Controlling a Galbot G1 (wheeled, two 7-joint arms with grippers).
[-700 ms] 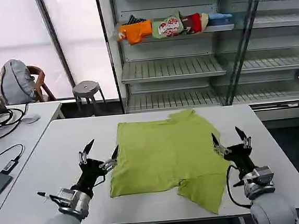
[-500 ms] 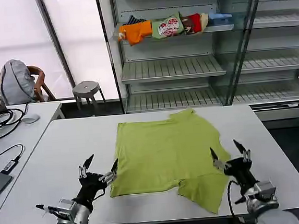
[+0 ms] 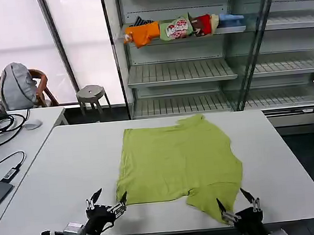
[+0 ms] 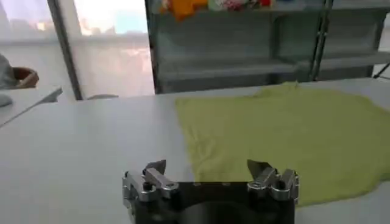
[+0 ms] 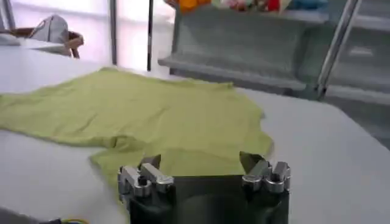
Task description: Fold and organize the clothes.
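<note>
While both arms are hanging low at the near edge of the white table (image 3: 66, 153), no fold is started yet, so the step in hand seems to be the approach for a first grasp. Going from the left, the left gripper (image 3: 107, 201) is pointing at the near left corner of the green T-shirt (image 3: 174, 160), with its fingers spread wide and holding nothing; the wrist view is showing the cloth edge just ahead of the open fingertips. To do this well, it probably should be sliding one finger under the hem at that corner and taking only one layer, because thin cotton is likely to bunch if it is pushed.

The T-shirt is lying in the middle of the table, mostly flat and plain side up, with soft wrinkles. Its far edge is reaching toward the far edge of the table. One near part, toward the right, is hanging out as a crooked flap with a small pucker where it is joining the body; this part likely needs smoothing before a clean fold.

The right gripper (image 3: 237, 209) is hovering just beside this flap at the near edge, also wide open and empty.
</note>
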